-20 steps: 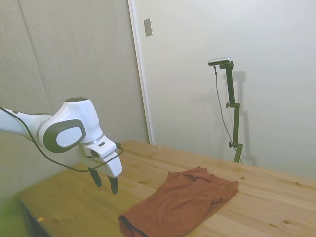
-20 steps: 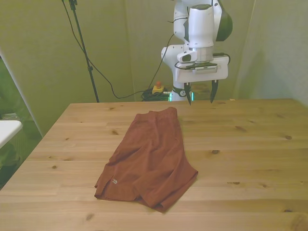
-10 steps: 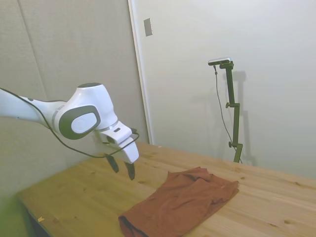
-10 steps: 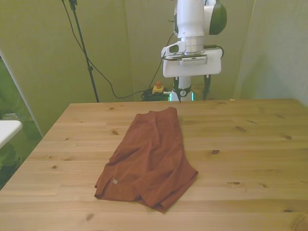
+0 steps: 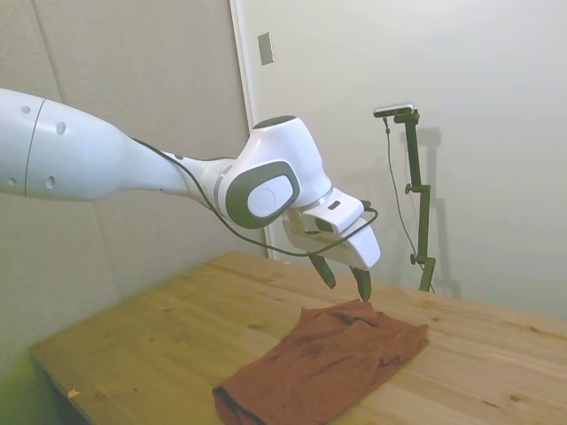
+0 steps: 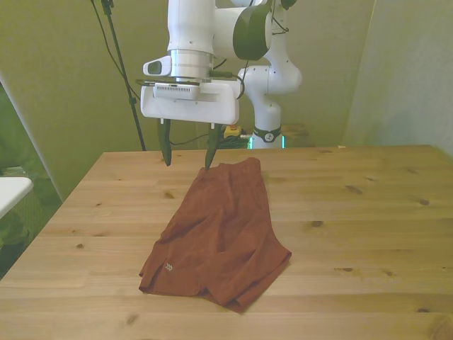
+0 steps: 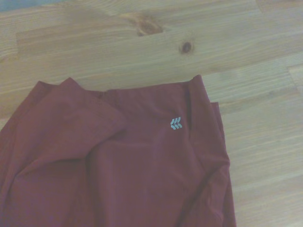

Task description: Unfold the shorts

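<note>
The shorts [image 6: 219, 237] lie flat on the wooden worktop [image 6: 368, 212], folded over on themselves. In the front view they sit in the middle of the frame, a bit to the left, and run from near the far edge down toward the lower middle. In the side view the shorts [image 5: 328, 363] are in the lower middle of the frame.

The claw [image 6: 188, 156] hangs in the air high over the shorts. In the front view it is in the upper left part of the frame. Its two dark fingers [image 6: 166, 147] point down and are spread wide apart. Nothing is between them. In that view one finger shows against bare wood just left of the cloth, and the other only lines up with the cloth's top left corner. In the side view the claw [image 5: 343, 277] is in the middle of the frame, and one fingertip looks very close to the raised edge of the shorts. But it is well above the cloth.

In the wrist view the shorts [image 7: 118, 170] fill the lower left of the frame, with wood around them. A flap of cloth is folded over on one side. There is a small pale logo [image 7: 176, 123] on the cloth, made of little slanted bars. It has no letters to read. In the front view a tiny pale mark [image 6: 168, 267] shows near the lower left corner of the shorts. It is too small to read.
</note>
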You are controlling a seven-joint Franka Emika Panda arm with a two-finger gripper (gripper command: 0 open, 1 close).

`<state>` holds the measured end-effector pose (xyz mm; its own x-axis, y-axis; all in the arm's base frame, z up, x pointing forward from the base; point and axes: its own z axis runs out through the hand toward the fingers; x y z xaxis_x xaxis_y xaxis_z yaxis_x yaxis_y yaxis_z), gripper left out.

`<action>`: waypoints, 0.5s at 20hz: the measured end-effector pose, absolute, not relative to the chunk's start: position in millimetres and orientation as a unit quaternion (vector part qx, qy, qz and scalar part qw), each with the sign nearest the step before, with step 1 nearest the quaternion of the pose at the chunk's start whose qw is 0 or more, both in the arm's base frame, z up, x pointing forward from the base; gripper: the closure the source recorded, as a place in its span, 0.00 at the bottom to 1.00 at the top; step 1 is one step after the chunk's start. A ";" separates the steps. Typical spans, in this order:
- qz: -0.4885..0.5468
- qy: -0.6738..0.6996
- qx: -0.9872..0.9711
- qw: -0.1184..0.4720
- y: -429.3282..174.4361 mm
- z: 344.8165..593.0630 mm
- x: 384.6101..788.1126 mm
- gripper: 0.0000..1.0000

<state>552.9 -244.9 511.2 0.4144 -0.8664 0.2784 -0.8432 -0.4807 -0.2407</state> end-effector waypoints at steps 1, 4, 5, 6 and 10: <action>-0.187 0.509 -0.840 0.032 -245.7 513.0 554.4 0.00; -0.216 0.511 -0.831 0.034 -255.4 506.9 568.3 0.00; -0.224 0.516 -0.826 0.035 -261.7 500.3 574.5 0.00; -0.231 0.522 -0.820 0.037 -269.7 492.6 580.8 0.00; -0.243 0.548 -0.799 0.047 -305.6 467.8 603.0 0.00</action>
<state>603.0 -305.6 467.8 0.2809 -0.8987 0.3368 -0.8526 -0.3948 -0.3425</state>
